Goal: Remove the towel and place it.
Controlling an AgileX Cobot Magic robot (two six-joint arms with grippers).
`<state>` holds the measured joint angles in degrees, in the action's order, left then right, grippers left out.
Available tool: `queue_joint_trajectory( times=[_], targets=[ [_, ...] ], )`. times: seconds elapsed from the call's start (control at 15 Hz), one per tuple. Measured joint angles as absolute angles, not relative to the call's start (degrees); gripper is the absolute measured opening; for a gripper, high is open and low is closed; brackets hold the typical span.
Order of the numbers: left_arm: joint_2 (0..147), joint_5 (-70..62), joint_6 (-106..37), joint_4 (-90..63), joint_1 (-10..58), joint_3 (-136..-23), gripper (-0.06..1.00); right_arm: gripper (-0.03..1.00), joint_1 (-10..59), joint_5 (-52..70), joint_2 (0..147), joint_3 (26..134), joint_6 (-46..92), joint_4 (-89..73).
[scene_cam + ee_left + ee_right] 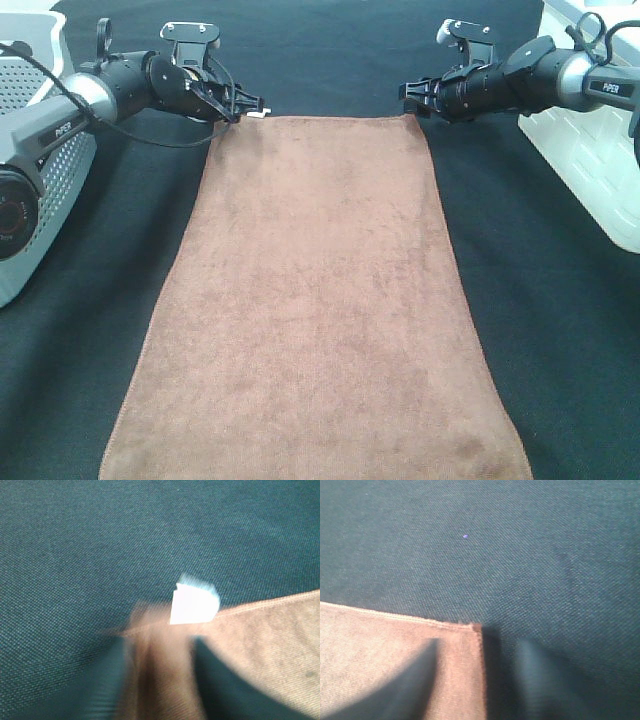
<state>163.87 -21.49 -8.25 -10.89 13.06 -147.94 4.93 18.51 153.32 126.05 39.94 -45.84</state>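
Observation:
The brown towel lies flat and spread lengthwise on the black table cloth. Its small white tag sits at the far left corner. My left gripper is low at that corner; in the left wrist view its blurred fingers stand apart with the towel corner between them. At the far right corner is my right gripper. The right wrist view shows its fingers apart as well, straddling the towel's hemmed corner. The left gripper and the right gripper are both open.
A white perforated basket stands at the left edge. A white tray-like body sits at the right edge. Black cloth shows on both sides of the towel and beyond its far edge.

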Motion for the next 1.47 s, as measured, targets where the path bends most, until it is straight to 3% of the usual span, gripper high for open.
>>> queue_joint_trajectory(
  times=[0.13, 0.27, 0.53, 0.93, 1.13, 1.27, 1.47],
  targets=[
    [163.9, -21.5, -8.2, -10.9, 13.1, -147.9, 0.65, 0.64, 4.9, 22.3, 153.3, 126.1, 39.9, -44.5],
    [163.5, -22.3, -8.2, -10.9, 13.1, -147.9, 0.69, 0.65, 4.9, 25.7, 151.1, 126.0, 39.6, -42.0],
    [154.7, -38.5, -8.0, -9.3, 13.1, -147.9, 0.82, 0.78, 4.9, 36.6, 140.1, 126.0, 28.8, -31.1],
    [138.1, -66.9, 0.0, 0.0, 8.9, -147.9, 0.85, 0.79, 1.5, 58.0, 120.6, 126.1, 11.4, -15.9],
    [132.2, -69.4, 0.6, 1.9, 5.7, -147.7, 0.85, 0.79, 0.1, 67.4, 114.2, 126.1, 10.4, -13.0],
    [126.1, -69.5, 1.8, 1.6, 5.8, -142.5, 0.85, 0.79, 0.2, 69.2, 110.6, 125.2, 8.6, -12.8],
    [111.7, -69.4, 2.2, 1.7, 6.3, -121.5, 0.85, 0.79, 0.2, 69.1, 98.8, 112.6, 7.8, -12.6]
  ],
)
